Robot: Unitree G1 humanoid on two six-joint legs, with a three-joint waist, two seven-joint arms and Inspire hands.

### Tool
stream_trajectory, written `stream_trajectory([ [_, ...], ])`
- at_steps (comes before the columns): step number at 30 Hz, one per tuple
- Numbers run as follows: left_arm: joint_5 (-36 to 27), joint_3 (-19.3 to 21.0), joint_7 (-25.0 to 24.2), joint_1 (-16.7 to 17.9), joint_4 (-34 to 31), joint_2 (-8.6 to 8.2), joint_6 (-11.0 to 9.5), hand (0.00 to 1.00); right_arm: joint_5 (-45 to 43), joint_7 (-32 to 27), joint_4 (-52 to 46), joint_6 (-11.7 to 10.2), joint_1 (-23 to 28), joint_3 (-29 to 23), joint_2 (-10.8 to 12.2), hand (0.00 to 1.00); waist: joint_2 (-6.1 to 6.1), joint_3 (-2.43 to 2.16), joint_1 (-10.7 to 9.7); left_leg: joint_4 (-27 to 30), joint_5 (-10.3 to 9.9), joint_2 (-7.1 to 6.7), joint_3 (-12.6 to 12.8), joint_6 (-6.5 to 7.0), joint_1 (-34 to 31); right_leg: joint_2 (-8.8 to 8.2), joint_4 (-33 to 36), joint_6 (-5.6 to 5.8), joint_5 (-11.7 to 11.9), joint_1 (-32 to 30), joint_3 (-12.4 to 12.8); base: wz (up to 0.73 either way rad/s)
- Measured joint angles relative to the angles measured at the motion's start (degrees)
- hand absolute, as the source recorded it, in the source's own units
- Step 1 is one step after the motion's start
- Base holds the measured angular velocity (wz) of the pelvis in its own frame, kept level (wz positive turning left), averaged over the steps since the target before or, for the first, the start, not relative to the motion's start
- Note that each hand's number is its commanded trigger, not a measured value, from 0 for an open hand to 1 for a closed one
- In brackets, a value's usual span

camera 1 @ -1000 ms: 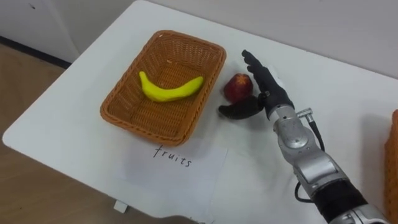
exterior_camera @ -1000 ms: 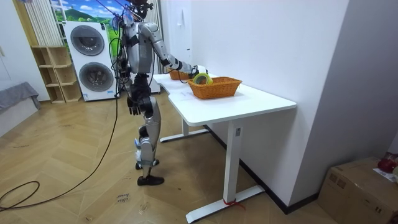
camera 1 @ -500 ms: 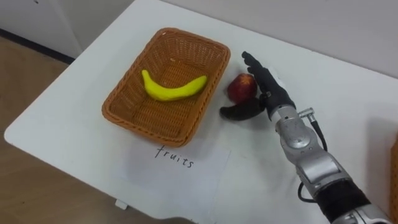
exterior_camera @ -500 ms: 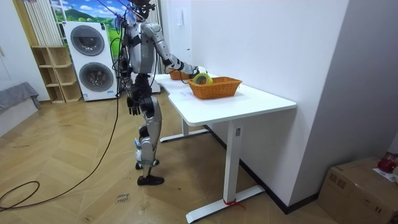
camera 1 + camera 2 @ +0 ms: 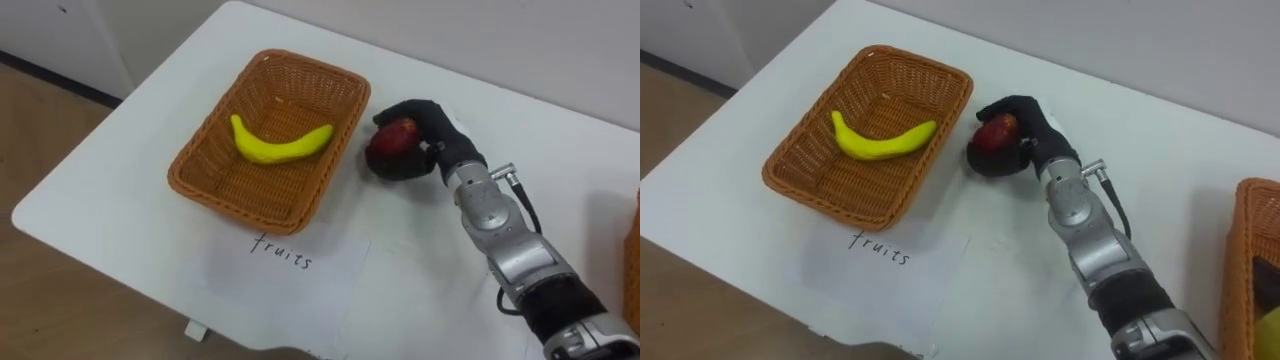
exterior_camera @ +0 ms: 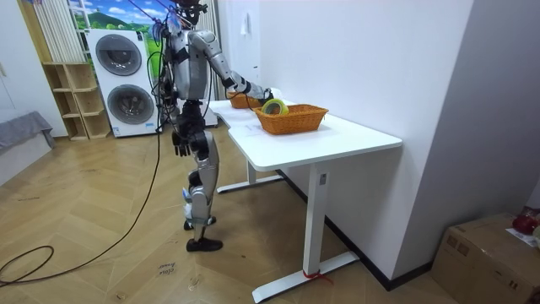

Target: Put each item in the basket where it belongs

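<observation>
Nearest the robot, a white sheet of paper (image 5: pixel 290 270) with a handwritten word lies flat on the white table (image 5: pixel 120 190), just in front of the fruit basket (image 5: pixel 205 165) and touching or nearly touching its near rim. The fruit basket is brown wicker, rectangular, set at a slant to the table edge. A yellow banana (image 5: pixel 280 143) lies inside it, curved, about mid-basket, with its ends pointing toward the long sides. Just right of the fruit basket, close to its far right corner but outside it, sits a red apple (image 5: pixel 392 142). The right hand (image 5: pixel 443 135) comes in from the lower right, its metal forearm stretched over the table. Its dark fingers arch over the apple's top and far side, and the thumb hooks under the near side, so the hand is wrapped round the fruit. Cannot tell whether the apple rests on the table or is just clear of it. Well to the right of the fruit basket, a second wicker basket (image 5: pixel 1238 250) shows at the view's edge, with something yellowish (image 5: pixel 1270 330) inside. In the room view the robot stands upright on the wood floor at the table's far end, right arm reaching toward the fruit basket. The left hand (image 6: pixel 180 143) hangs by its hip, its fingers too small to read. Washing machines (image 6: pixel 118 52) stand beyond.
</observation>
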Motion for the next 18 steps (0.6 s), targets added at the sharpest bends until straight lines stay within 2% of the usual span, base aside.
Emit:
stream_trajectory([
  [10, -1.13, 0.02, 0.21, -0.06, 0.05, 0.06, 0.00, 0.00, -0.15, 1.81, 0.04, -0.01, 0.00, 0.04, 0.01, 1.00, -0.07, -0.28, 0.00, 0.09, 0.01, -0.02, -0.05, 0.00, 0.13, -0.04, 0.00, 0.00, 0.00, 0.00, 0.05, 0.00],
  [18, -1.65, 0.07, 0.24, 0.02, 0.62, 0.07, 0.07, 0.00, -0.53, 2.07, 0.46, 0.09, 0.02, 0.16, 0.01, 1.00, -0.06, -0.28, -0.01, 0.39, 0.01, -0.01, 0.44, 0.00, 0.15, -0.04, -0.01, 0.00, 0.00, 0.05, 0.20, -0.01],
])
